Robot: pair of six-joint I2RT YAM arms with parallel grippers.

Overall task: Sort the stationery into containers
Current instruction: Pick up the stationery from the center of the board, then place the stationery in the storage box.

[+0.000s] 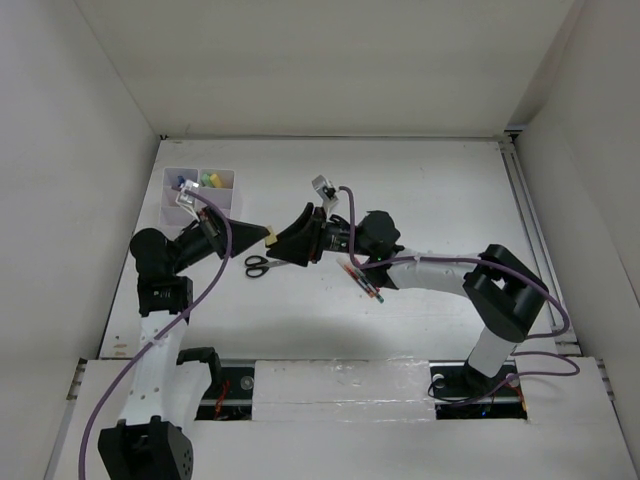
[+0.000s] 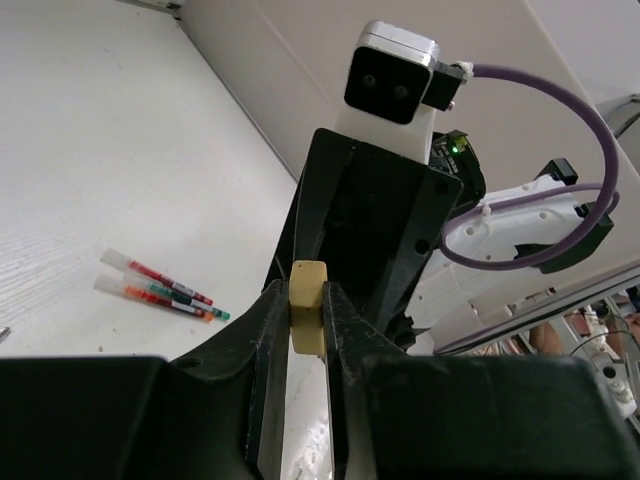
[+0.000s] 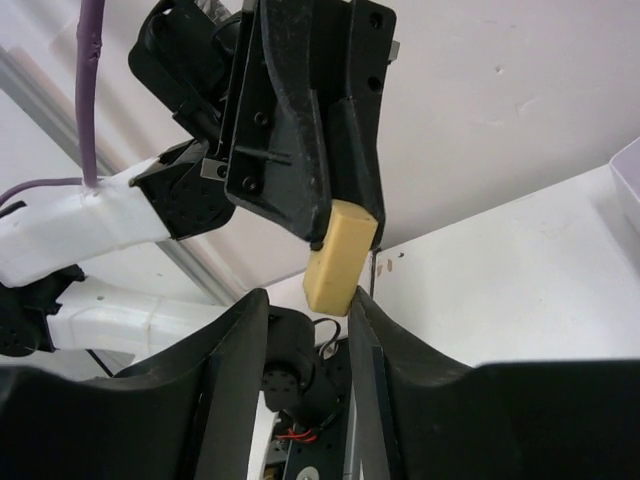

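The tan block (image 2: 308, 322) is held off the surface (image 1: 420, 200), centre-left in the top view. The left jaws are closed on its flat sides. The right jaws face them tip to tip and stand open, wider than the block, whose free end sits in their gap. The block is a short, matt, rectangular bar with rounded corners. Both sets of jaws are black, smooth and tapered.
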